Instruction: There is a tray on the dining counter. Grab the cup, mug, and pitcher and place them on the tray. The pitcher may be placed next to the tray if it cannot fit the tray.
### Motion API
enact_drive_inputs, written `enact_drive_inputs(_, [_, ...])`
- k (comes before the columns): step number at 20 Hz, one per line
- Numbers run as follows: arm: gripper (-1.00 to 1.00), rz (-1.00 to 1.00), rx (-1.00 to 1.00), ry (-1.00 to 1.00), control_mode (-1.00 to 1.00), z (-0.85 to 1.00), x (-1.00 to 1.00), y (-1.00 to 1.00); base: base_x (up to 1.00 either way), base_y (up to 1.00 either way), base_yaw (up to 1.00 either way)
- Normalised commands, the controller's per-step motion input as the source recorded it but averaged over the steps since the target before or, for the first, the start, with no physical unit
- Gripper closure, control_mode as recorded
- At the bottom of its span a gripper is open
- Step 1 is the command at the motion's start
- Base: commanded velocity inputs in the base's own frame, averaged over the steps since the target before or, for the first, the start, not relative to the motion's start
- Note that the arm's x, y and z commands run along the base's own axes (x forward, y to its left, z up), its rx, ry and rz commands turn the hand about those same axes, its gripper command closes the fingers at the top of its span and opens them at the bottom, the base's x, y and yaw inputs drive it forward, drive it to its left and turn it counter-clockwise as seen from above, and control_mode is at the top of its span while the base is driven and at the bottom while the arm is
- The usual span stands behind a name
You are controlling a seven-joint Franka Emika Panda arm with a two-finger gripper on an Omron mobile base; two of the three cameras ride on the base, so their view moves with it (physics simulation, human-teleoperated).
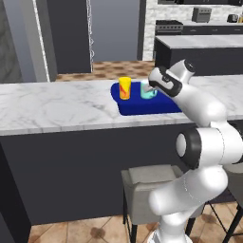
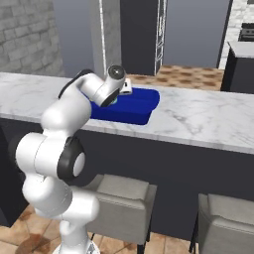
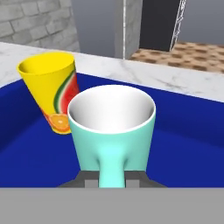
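Note:
A dark blue tray [image 1: 142, 108] [image 2: 135, 108] [image 3: 188, 144] lies on the white marble dining counter [image 1: 57, 107] [image 2: 198, 119]. The yellow cup [image 1: 125, 88] [image 3: 48, 83], printed with fruit, stands upright on the tray's left part. Just right of it is the teal mug [image 1: 148, 91] [image 3: 111, 127], upright, white inside, low over or on the tray floor; I cannot tell if it touches. My gripper [image 1: 154, 89] [image 2: 118, 95] [image 3: 111, 180] is shut on the mug's handle, coming from the near side. The pitcher is out of view.
Grey padded stools [image 1: 147, 190] [image 2: 121, 198] stand against the counter's dark base below the tray, another [image 2: 228, 218] at right. A second dark counter [image 1: 199, 47] lies beyond. Bare marble stretches left and right of the tray.

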Motion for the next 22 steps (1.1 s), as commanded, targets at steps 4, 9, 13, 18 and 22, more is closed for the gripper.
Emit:
enact_drive_inputs(4, [1.00, 0.00, 0.00, 0.06, -1.00, -0.17, 0.07, 0.04, 0.00, 0.00, 0.00])
enact_drive_inputs(9, [1.00, 0.00, 0.00, 0.02, -1.00, -0.04, 0.00, 0.02, 0.00, 0.00, 0.00])
enact_drive_inputs(13, [1.00, 0.00, 0.00, 0.00, -1.00, 0.00, 0.00, 0.00, 0.00, 0.00, 0.00])
enact_drive_inputs(18, [1.00, 0.00, 0.00, 0.00, -1.00, 0.00, 0.00, 0.00, 0.00, 0.00, 0.00])
enact_drive_inputs(22, [1.00, 0.00, 0.00, 0.00, -1.00, 0.00, 0.01, 0.00, 0.00, 0.00, 0.00])
